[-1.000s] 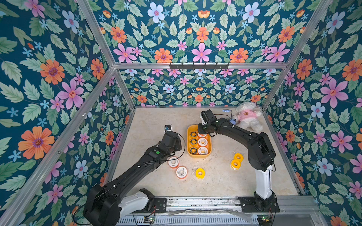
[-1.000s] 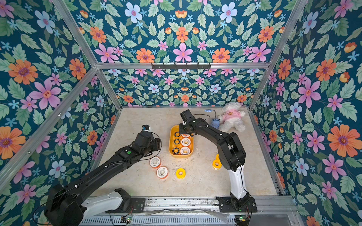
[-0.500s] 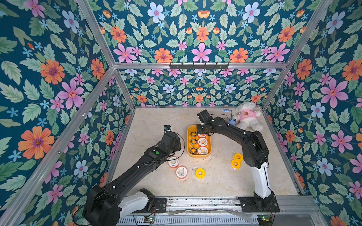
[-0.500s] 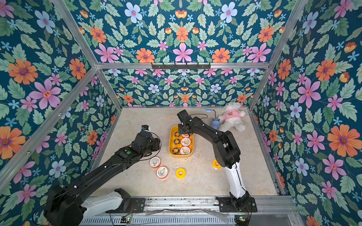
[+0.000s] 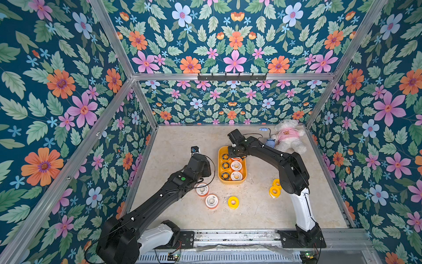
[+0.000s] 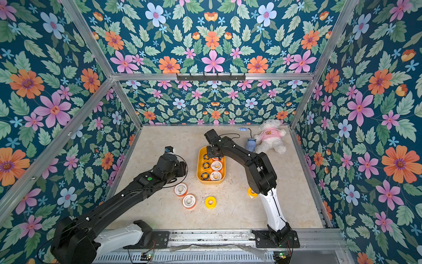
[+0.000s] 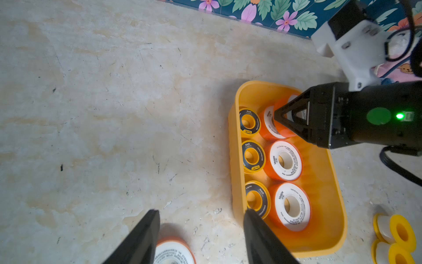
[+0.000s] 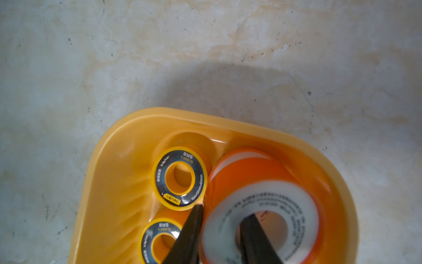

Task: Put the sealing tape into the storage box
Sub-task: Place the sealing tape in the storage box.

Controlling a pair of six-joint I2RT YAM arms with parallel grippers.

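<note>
At the far end of the storage box (image 7: 319,178), one white-faced roll (image 8: 262,201) of sealing tape is pinched by the right gripper (image 8: 223,211). One finger (image 8: 253,237) is down the core and the other is outside the wall, against a black-and-yellow ring (image 8: 179,177). Since a second ago we see the right arm's elbow (image 5: 294,176) swing in toward the box and the gripper slide a little along that end. The pinch is unchanged and the left arm (image 5: 159,201) has not moved. We read this as placing, not yet release: the roll is over a slot that already holds one, and lowering and letting go remain. The box otherwise holds three black-and-yellow rings in one column and three white-faced rolls (image 5: 236,165) in the other. The left wrist view adds what the right wrist view cannot: the held roll is tilted, not seated. Another roll lies partly under it. Only the top views give all the leftovers on the table (image 5: 182,141): two loose white-faced rolls (image 5: 202,189), one yellow roll (image 5: 233,202), and a yellow pair (image 5: 274,190) by the right arm. In a top view the elbow covers most of that pair (image 6: 251,192). The left gripper (image 7: 201,211) hovers with its jaws spread and empty beside the box, above one of the loose white-faced rolls.
</note>
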